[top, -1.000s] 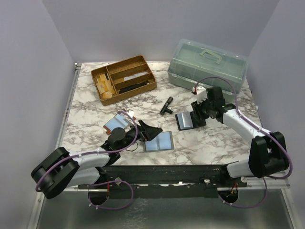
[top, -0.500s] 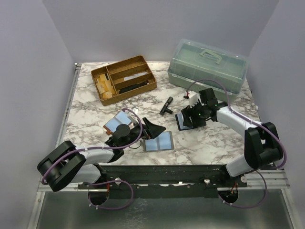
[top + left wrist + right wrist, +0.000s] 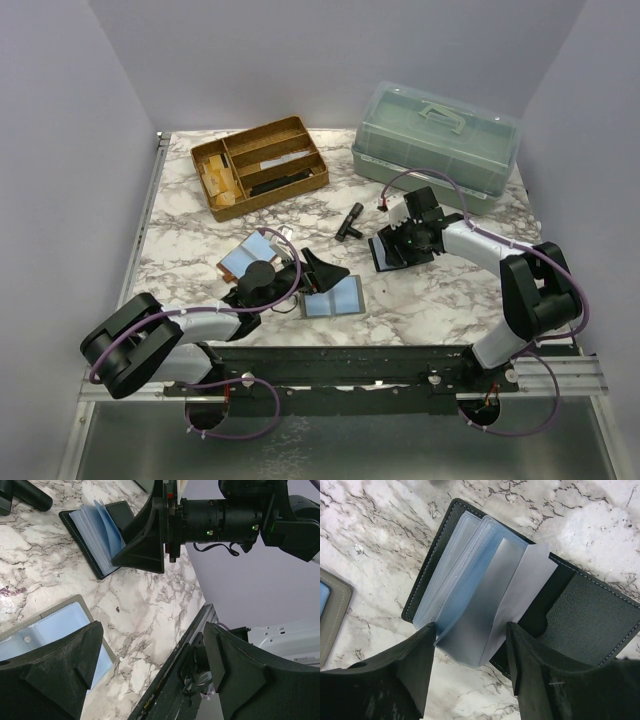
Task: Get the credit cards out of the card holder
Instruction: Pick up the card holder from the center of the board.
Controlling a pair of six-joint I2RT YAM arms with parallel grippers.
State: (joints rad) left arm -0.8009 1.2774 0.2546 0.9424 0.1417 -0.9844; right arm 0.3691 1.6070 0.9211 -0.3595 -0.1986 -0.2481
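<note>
A black card holder (image 3: 585,620) lies open on the marble, right of centre (image 3: 392,252). Its clear blue-tinted sleeves (image 3: 485,600) fan upward. My right gripper (image 3: 470,630) is open and straddles that fan; the left finger touches the sleeves' edge and the right one stands clear. An open grey holder (image 3: 333,297) with light-blue credit cards (image 3: 47,640) lies near the front. My left gripper (image 3: 152,630) hovers wide open at its edge, holding nothing. A brown holder with blue cards (image 3: 245,258) lies further left.
A wooden divided tray (image 3: 260,165) stands at the back left and a grey-green lidded toolbox (image 3: 435,135) at the back right. A small black T-shaped part (image 3: 350,222) lies between them. The black rail (image 3: 340,362) runs along the near edge.
My right gripper has swung left and down over the black holder's sleeves, its jaws widening and then narrowing. The left arm has reached slightly further forward, its jaws unchanged.
</note>
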